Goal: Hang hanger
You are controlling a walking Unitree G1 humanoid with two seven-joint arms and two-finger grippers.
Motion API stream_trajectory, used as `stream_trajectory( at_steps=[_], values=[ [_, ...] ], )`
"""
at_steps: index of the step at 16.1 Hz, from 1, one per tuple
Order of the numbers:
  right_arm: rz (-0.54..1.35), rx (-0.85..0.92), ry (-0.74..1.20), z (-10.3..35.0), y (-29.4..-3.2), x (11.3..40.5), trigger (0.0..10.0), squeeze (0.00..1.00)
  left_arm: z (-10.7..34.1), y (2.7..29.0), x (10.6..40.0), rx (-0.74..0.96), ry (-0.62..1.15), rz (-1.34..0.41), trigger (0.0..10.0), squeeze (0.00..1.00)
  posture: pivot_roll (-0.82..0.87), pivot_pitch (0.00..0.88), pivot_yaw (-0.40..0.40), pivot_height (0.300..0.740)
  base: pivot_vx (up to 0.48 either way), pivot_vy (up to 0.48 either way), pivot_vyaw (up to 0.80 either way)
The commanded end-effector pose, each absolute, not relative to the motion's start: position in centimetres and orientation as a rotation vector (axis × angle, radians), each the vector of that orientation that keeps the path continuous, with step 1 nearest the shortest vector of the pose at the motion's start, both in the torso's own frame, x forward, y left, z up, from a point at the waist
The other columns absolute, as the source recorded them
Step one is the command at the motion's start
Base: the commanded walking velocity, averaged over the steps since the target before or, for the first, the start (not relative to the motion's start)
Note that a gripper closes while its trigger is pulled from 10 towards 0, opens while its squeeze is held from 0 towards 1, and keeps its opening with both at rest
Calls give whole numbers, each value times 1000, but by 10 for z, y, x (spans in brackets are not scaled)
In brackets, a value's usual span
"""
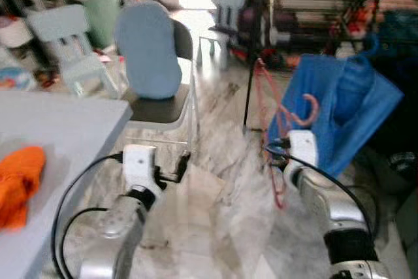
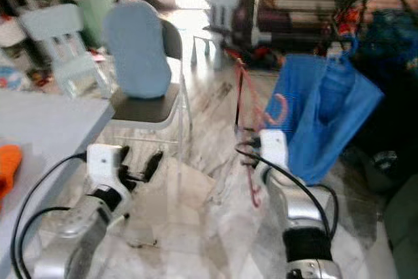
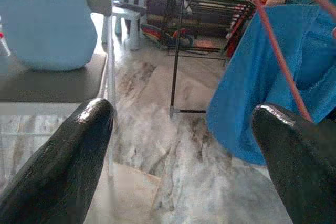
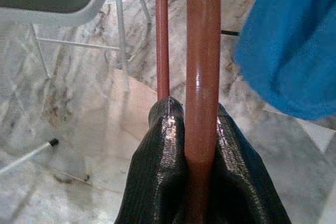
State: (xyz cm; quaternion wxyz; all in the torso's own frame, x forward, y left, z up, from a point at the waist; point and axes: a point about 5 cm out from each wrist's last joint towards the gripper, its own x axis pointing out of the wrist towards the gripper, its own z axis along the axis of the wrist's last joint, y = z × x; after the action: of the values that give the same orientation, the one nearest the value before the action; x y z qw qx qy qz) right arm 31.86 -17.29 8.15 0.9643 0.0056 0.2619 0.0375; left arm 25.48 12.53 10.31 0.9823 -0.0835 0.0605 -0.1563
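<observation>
Over the marble floor (image 1: 215,227), the right end effector (image 4: 201,129) is clamped on a pink hanger (image 1: 277,135), its two black fingers (image 4: 163,150) pressed against the hanger's thick bar on both sides. In the head views the hanger stands roughly upright in front of the right arm, its hook (image 1: 309,110) curled beside a blue cloth (image 1: 346,112) that is draped on a dark rack (image 1: 251,50) to the robot's right. One thin arm of the hanger reaches up toward the rack's black upright pole. The left end effector (image 3: 184,145) is held low on the robot's left with its fingers spread wide apart and nothing between them; through the gap the wrist view looks at the floor and the blue cloth. A folding chair (image 1: 160,106) with a pale blue cushion (image 1: 149,50) against its back stands ahead of the left arm. An orange cloth (image 1: 19,181) lies on the grey bench (image 1: 72,129) at the far left. Small pale chairs (image 1: 65,44) stand farther back, blurred.
</observation>
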Motion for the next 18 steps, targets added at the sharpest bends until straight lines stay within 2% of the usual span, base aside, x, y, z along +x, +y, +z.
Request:
stream_trajectory(
  at_steps=[1, 8, 18],
  values=[
    [35, -2, 538, 84, -185, 318, 10000, 0, 103, 118, 254, -167, 132, -347, 10000, 0, -88, 36, 27, 740, 398, 266, -800],
    [22, -11, 569, 77, -183, 315, 10000, 0, 99, 111, 254, -155, 173, -383, 10000, 0, -89, 34, 28, 740, 398, 268, -763],
    [30, 1, 598, 75, -181, 315, 10000, 0, 93, 110, 256, -110, 233, -379, 10000, 0, -90, 30, 30, 740, 469, 0, 0]
  ],
)
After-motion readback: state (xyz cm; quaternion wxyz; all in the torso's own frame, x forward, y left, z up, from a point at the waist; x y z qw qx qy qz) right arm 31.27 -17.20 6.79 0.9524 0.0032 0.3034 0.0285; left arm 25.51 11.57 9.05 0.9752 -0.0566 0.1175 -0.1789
